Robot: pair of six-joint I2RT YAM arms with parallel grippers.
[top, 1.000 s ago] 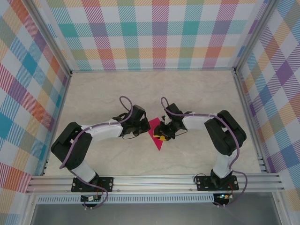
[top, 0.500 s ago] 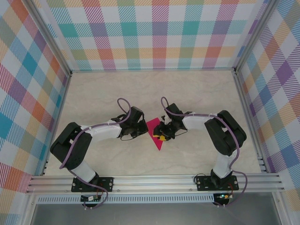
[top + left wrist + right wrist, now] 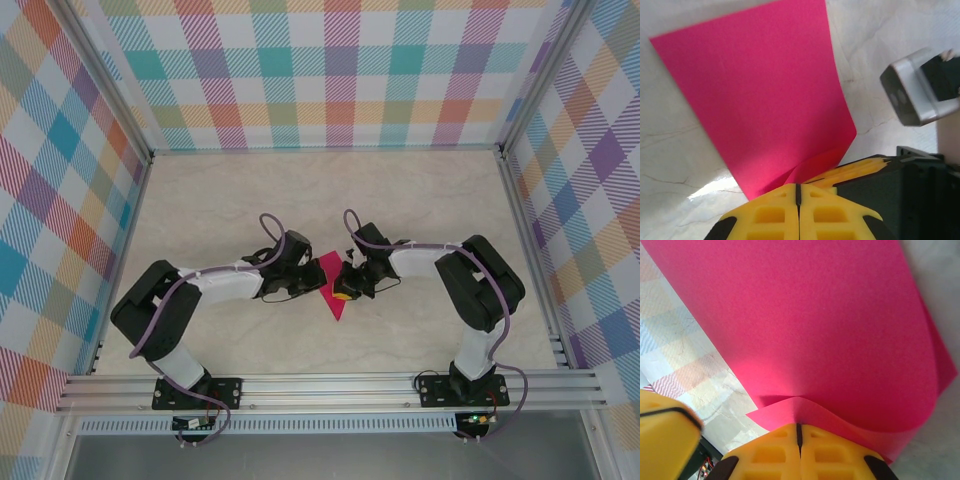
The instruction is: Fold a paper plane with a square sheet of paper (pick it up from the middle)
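Curving over itself – the square sheet of paper (image 3: pixel 830 330), plain magenta-pink.

A cream, marble-patterned table (image 3: pixel 250 190) sits evenly lit between three walls of pastel plaid cloth (image 3: pixel 330 70), with silver aluminium rails (image 3: pixel 330 390) along corners and near edge.

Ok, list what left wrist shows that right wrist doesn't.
Left wrist, not right: the far corner of the square sheet of paper, flat on the table, a silver block on the other arm. Right wrist, not left: the sheet bowing into a curl, plaid reflections. Both: the sheet's near edge pinched by the right gripper.
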